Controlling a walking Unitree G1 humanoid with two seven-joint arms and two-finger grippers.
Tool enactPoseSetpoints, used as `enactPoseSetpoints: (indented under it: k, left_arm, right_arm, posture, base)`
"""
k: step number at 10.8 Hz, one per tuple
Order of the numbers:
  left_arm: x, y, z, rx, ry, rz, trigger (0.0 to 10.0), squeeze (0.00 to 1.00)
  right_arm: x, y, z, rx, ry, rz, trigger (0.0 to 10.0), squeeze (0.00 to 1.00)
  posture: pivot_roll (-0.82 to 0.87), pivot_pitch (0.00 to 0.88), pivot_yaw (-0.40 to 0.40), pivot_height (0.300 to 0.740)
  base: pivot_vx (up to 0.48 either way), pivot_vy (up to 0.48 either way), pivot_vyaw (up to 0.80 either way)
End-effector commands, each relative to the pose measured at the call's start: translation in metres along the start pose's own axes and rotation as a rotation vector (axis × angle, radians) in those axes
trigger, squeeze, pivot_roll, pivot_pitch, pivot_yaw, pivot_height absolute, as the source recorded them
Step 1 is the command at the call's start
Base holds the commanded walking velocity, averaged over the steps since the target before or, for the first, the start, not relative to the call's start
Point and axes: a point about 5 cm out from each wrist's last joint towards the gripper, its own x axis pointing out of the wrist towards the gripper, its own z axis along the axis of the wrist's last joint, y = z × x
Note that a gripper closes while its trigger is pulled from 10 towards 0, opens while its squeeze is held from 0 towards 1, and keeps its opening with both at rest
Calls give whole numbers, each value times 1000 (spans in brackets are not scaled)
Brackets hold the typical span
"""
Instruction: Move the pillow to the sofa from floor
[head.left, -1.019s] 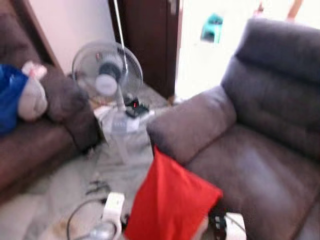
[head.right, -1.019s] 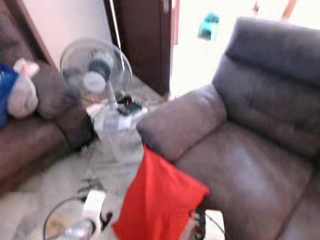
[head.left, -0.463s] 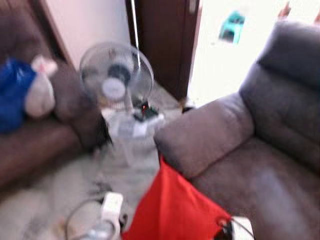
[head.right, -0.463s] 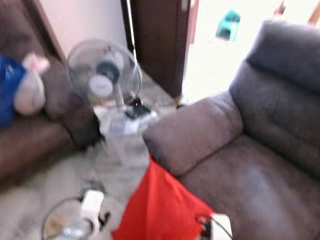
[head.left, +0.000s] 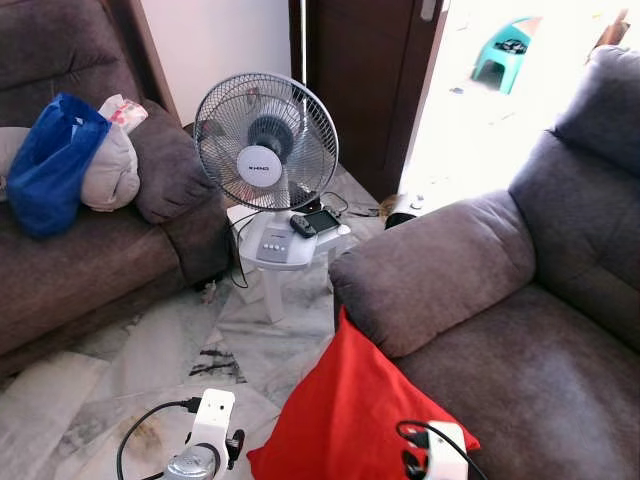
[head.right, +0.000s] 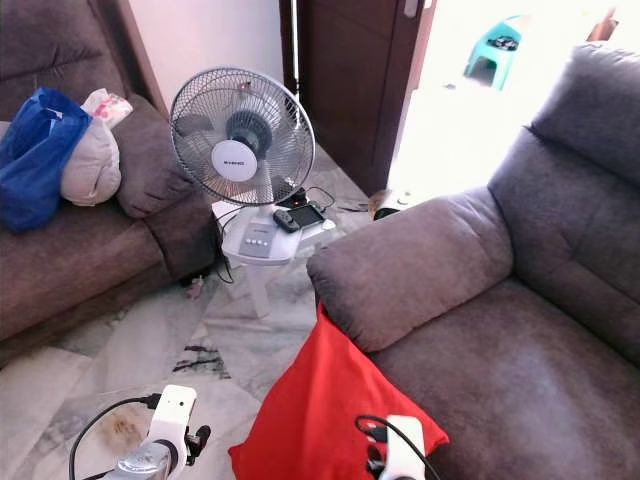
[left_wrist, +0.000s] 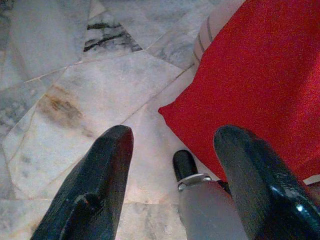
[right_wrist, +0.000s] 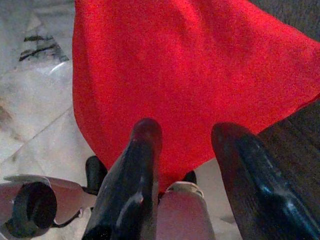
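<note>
A red pillow stands tilted against the front of the grey-brown sofa's armrest, one corner pointing up, its lower edge cut off by the frame. My left gripper is open above the marble floor, with the pillow's corner just beside its fingers. My right gripper is open too, facing the middle of the pillow with nothing between its fingers. Both wrists sit low in the eye views, left and right, either side of the pillow. The sofa seat lies to the right.
A white table fan stands on a small white stool straight ahead, with cables on the floor. A second brown sofa on the left holds a blue bag and a pale bundle. A dark door and bright doorway lie behind.
The whole picture has shifted right and turned sharp, so the camera moved and settled. The pillow stays between my two arms against the armrest.
</note>
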Motion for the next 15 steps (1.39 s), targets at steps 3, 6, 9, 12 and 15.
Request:
enactPoseSetpoints:
  k: [3,6,9,12,15]
  left_arm:
    - [-1,1,-5,24,3,18,10000,0]
    - [0,20,41,-28,-234,135,10000,0]
    - [-12,39,76,-41,-517,233,10000,0]
    - [-49,40,140,11,-936,315,10000,0]
    - [-63,37,164,93,-1044,303,10000,0]
  right_arm:
    - [5,3,18,4,-33,-31,10000,0]
    - [2,-42,63,63,-222,-112,10000,0]
    - [-5,-41,98,11,-479,-78,10000,0]
    - [-31,-43,156,-13,-815,-94,10000,0]
    - [-44,-26,198,-56,-963,-48,10000,0]
  posture:
    - [-13,0,1,740]
    - [-13,0,-4,740]
    - [5,13,-10,740]
    - [35,46,-14,740]
    - [30,57,-2,740]
  base:
    - [0,0,0]
    - [0,0,0]
    - [0,0,0]
    - [0,0,0]
    - [0,0,0]
